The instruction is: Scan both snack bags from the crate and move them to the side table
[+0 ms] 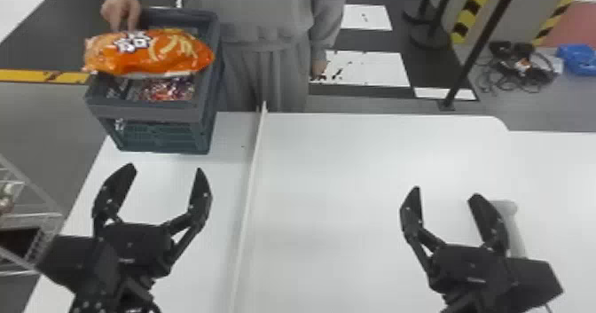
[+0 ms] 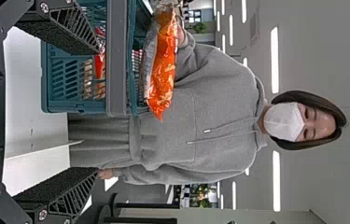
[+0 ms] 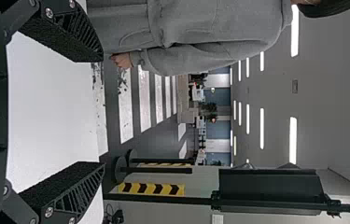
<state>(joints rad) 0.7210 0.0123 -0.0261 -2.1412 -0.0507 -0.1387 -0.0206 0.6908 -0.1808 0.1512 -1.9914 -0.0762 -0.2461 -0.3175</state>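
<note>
Your left gripper (image 1: 166, 170) stands open on the near side of the crate (image 1: 146, 111), its two fingers well apart with nothing between them. The crate sits at the far left of the white table (image 1: 354, 166). The orange snack bag (image 1: 148, 52) lies lengthwise from left to right over the crate's opening, and a person's hand (image 1: 120, 7) is at its far edge. Below that bag, inside the crate, you can see a red and purple patterned packet (image 1: 170, 89), partly covered; you can't tell its full shape.

Your right gripper (image 1: 445, 192) is also open and empty, over the right part of the table. Just to its right is a pale grey object (image 1: 514, 232), partly hidden behind the gripper. A thin white divider (image 1: 252, 174) runs from near to far between your two grippers. At the left, beside the table, you have a wire rack (image 1: 33, 219).
</note>
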